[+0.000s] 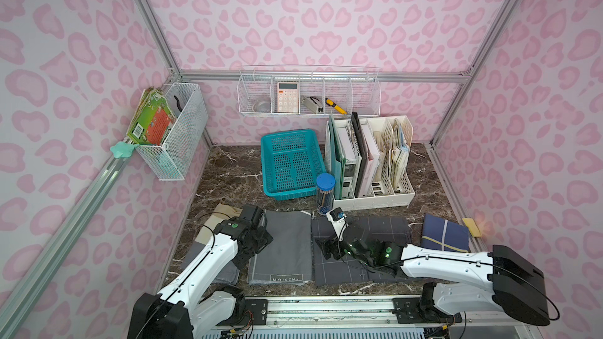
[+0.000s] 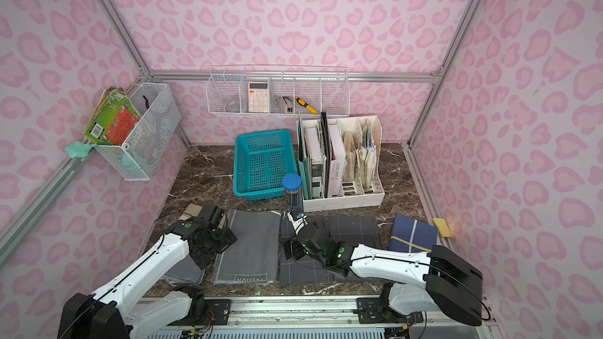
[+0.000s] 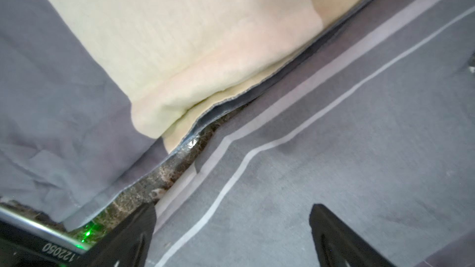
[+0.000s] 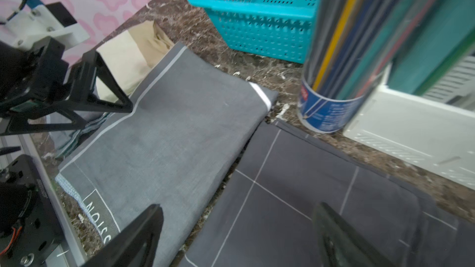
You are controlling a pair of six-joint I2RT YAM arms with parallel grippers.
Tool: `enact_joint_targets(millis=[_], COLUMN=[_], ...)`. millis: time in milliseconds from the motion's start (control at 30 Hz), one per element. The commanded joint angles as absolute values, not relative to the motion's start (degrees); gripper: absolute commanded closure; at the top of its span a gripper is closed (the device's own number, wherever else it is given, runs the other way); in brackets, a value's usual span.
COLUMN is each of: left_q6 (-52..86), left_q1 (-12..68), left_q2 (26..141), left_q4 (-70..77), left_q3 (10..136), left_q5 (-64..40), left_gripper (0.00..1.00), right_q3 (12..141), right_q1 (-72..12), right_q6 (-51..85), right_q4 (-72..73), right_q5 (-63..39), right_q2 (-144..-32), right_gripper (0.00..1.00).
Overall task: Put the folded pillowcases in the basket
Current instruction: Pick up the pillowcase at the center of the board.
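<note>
Approach: left hand (image 3: pixel 234 208) and right hand (image 4: pixel 239 206) gape empty, flanking the grey pillowcase (image 1: pixel 280 246) at lower centre; next, pinch edges, carry to basket (image 1: pixel 291 171).

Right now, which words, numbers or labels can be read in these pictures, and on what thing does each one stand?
"PASSION": printed label on the grey folded pillowcase, upside down in both top views.
"122050": on a black robot part in the left wrist view.
Too blurred or small to read: pink book spine, pencil tube label, calculator keys, green book cover.
</note>
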State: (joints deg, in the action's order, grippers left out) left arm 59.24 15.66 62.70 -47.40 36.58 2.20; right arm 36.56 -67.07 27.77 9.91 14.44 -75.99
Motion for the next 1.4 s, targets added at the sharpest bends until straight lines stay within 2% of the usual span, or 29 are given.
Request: enact_joint_targets(millis=[0,267,433,600,833,1000,1233,1367], left_q6=[59.3,58.4,59.4,61.9,63.5,61.9,58.2,57.2], left_q1=[15.8,16.4,16.4,16.4,16.3,15.7,15.7,15.7], left_q2=[64.8,68.4,68.4,66.6,62.6,62.9,62.6,64.2], left_q4=[-43.7,-38.9,-38.1,-39.2,-42.6,-43.1,-40.2,-39.1], left_q3=[35.8,34.7,33.3,32.3,32.1,32.2,32.0,32.1], left_q5=[-0.5,-2.6,-1.0,2.3,8.3,8.7,6.4,5.8], left_gripper=[0.03,0.15,0.31,0.47,0.63,0.59,0.30,0.29], right_q3=[40.2,49.0,52.7,57.2,61.1,61.7,60.7,63.8], right_q1=[-68.2,-69.1,-69.1,-69.0,-67.9,-67.5,-67.3,-67.4], right_q6=[27.4,30.9,33.8,34.0,35.6,37.1,35.9,34.0], right_q4=[9.6,4.3,1.3,-1.6,-5.3,-7.9,-5.9,-6.7], right_q5=[12.1,8.1,8.3,7.0,7.1,9.9,6.1,3.9], right_q2=[-80.2,-91.0,-95.2,-99.8,-103.6,-103.2,-104.3,-107.6], right_gripper=[0.08,0.18,0.23,0.35,0.38,0.36,0.35,0.37])
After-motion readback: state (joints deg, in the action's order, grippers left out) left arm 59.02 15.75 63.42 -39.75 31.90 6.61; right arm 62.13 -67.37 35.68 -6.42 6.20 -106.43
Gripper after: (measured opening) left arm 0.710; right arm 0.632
